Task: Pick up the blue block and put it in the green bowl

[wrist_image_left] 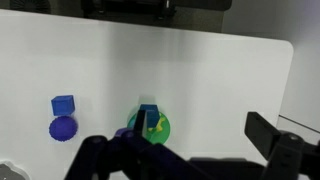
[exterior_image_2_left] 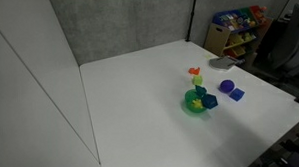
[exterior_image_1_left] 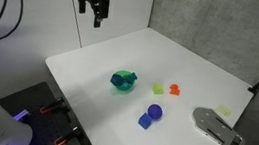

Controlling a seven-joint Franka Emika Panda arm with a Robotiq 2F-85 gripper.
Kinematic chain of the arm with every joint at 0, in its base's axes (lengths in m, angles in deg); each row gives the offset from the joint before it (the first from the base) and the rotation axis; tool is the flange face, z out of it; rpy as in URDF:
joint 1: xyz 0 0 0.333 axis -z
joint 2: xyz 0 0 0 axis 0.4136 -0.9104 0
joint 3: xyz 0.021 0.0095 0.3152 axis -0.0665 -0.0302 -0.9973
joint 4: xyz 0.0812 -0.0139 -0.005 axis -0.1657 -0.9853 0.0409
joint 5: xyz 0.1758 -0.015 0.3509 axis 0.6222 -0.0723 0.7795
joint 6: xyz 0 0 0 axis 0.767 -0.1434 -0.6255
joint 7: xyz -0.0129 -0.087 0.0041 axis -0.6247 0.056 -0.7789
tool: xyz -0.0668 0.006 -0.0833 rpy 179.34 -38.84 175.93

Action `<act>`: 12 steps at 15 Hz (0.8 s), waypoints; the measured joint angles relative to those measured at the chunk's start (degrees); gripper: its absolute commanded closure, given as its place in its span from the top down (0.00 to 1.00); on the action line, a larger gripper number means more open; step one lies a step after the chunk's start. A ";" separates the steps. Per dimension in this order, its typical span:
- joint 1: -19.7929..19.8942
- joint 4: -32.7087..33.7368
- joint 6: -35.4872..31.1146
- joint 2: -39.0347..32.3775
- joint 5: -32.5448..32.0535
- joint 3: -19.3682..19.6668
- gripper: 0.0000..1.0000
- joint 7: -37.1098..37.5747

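Wrist view shows the white bench (wrist_image_left: 200, 70) from above. The green bowl (wrist_image_left: 158, 131) sits low in the middle of the frame. The blue block (wrist_image_left: 148, 114) rests inside it, against the rim toward the top of the picture, and there is a yellowish patch beside it in the bowl. At the left of the frame, well apart from the bowl, a second blue cube (wrist_image_left: 63, 104) lies just above a rounded blue-purple dome (wrist_image_left: 63, 128), the two close together.

In an exterior view the pincer (exterior_image_1_left: 98, 16) hangs at the top centre of the frame, high above the far part of the bench and well away from every piece. In the wrist view its dark, blurred fingers (wrist_image_left: 270, 138) come in from the bottom edge, spread wide with nothing between them, so it is released.

In both exterior views a lime-green piece (exterior_image_1_left: 158, 87) and an orange piece (exterior_image_1_left: 175, 89) lie side by side near the bowl. In the same exterior view the dome and the second cube lie lower in the frame, toward the lower right of the bowl. A grey flat object (exterior_image_1_left: 218, 130) lies at the right edge of the bench.
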 measured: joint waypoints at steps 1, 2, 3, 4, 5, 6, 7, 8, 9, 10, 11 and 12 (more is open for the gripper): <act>0.19 0.32 -1.82 -1.56 -0.29 -0.26 1.00 0.74; 0.43 0.62 -3.84 -3.25 -0.77 -0.46 1.00 1.48; 0.73 0.93 -5.84 -4.94 -1.40 -0.59 1.00 2.25; 1.11 1.26 -7.80 -6.62 -2.17 -0.64 1.00 2.98; 1.60 1.65 -9.68 -8.36 -3.12 -0.65 1.00 3.57; 2.15 2.02 -11.51 -10.10 -4.20 -0.64 1.00 4.16; 2.74 2.33 -13.33 -11.80 -5.32 -0.60 1.00 4.64; 3.40 2.65 -15.09 -13.60 -6.46 -0.48 1.00 5.12; 4.02 2.96 -16.68 -15.33 -7.43 -0.28 1.00 5.42; 4.62 3.29 -18.20 -17.04 -8.16 0.02 1.00 5.50; 5.11 3.59 -19.65 -18.76 -8.42 0.45 1.00 5.50; 5.56 3.89 -21.23 -20.50 -8.44 0.93 1.00 5.50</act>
